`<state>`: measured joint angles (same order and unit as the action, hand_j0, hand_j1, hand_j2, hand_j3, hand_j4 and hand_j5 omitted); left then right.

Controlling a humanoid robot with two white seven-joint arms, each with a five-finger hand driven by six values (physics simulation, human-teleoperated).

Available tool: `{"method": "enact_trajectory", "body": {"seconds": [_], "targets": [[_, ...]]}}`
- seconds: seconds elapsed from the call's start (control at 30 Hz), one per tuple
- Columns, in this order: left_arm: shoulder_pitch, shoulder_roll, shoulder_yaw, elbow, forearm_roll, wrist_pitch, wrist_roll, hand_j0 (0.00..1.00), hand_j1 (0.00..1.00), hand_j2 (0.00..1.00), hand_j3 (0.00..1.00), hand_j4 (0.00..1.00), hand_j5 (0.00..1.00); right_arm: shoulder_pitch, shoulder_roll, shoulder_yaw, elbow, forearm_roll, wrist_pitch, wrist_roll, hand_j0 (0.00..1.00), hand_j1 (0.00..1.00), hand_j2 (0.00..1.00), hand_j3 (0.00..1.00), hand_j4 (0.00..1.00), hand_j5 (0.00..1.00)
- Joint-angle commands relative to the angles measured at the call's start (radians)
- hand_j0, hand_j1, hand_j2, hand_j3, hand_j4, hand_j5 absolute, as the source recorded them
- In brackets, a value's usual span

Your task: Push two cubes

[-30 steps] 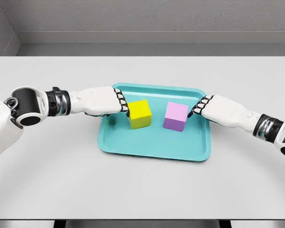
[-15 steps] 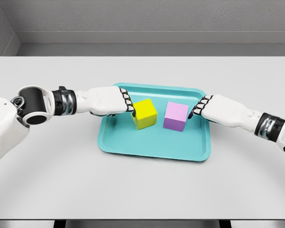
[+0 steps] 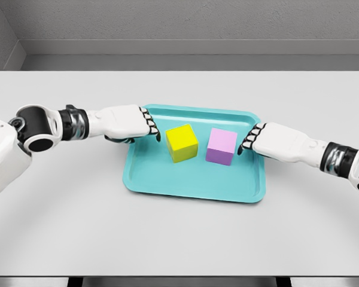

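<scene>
1. A pale grey bench (image 3: 179, 239) fills the space in front of me, with a teal tray (image 3: 191, 185) lying flat near its middle.
2. 2 cubes stand inside the tray, toward its far half: a yellow cube (image 3: 181, 143) on the left and a lilac cube (image 3: 221, 146) on the right, near each other with a narrow strip of tray floor between them.
3. The yellow cube sits slightly turned, 1 corner pointing toward the near edge; the lilac cube sits squarer to the tray.
4. The left hand (image 3: 129, 122) reaches in from the left over the tray's left rim, its fingers curled together into a loose fist holding nothing, the dark knuckles facing the yellow cube.
5. A small gap shows between those knuckles and the yellow cube's left face, so the 2 are apart.
6. The right hand (image 3: 269, 141) comes in from the right at the tray's right rim, fingers likewise curled and holding nothing.
7. Its knuckles sit just beside the lilac cube's right face; I cannot tell whether they touch it.
</scene>
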<state>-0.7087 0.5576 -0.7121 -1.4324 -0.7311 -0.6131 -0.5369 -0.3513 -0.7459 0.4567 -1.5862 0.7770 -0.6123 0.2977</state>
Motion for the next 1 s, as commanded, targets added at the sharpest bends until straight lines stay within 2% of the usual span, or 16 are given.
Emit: {"method": "enact_trajectory", "body": {"seconds": [0.0,0.23,0.3,0.5,0.8,0.97], "targets": [[0.000,-0.004,0.000,0.006,0.004,0.002,0.000,0.71,0.71,0.71,0.71,0.71,0.71,0.000,0.003,0.000,-0.005,-0.004,0.001,0.003,0.63,0.63,0.63,0.63,0.63,0.63],[-0.012,-0.013,-0.001,0.013,0.001,0.002,0.000,0.71,0.71,0.71,0.71,0.71,0.71,-0.015,0.020,0.004,0.000,0.001,0.001,0.006,0.63,0.63,0.63,0.63,0.63,0.63],[-0.012,-0.019,-0.001,0.013,-0.001,0.002,0.000,0.71,0.71,0.71,0.71,0.71,0.71,-0.043,0.022,0.045,0.002,0.001,0.001,0.011,0.63,0.63,0.63,0.63,0.63,0.63],[-0.014,-0.048,0.000,0.013,-0.002,0.002,-0.014,0.71,0.71,0.71,0.71,0.71,0.71,-0.054,0.026,0.046,0.006,0.001,0.001,0.012,0.63,0.63,0.63,0.63,0.63,0.63],[-0.014,-0.044,0.005,0.013,0.001,0.002,-0.014,0.71,0.71,0.71,0.71,0.71,0.71,-0.077,0.060,0.053,0.069,0.025,0.001,0.012,0.63,0.63,0.63,0.63,0.63,0.63],[-0.009,-0.030,0.031,0.029,0.004,0.002,-0.014,0.71,0.71,0.71,0.71,0.71,0.71,-0.109,0.079,0.074,0.103,0.031,0.001,0.012,0.63,0.63,0.63,0.63,0.63,0.63]]}}
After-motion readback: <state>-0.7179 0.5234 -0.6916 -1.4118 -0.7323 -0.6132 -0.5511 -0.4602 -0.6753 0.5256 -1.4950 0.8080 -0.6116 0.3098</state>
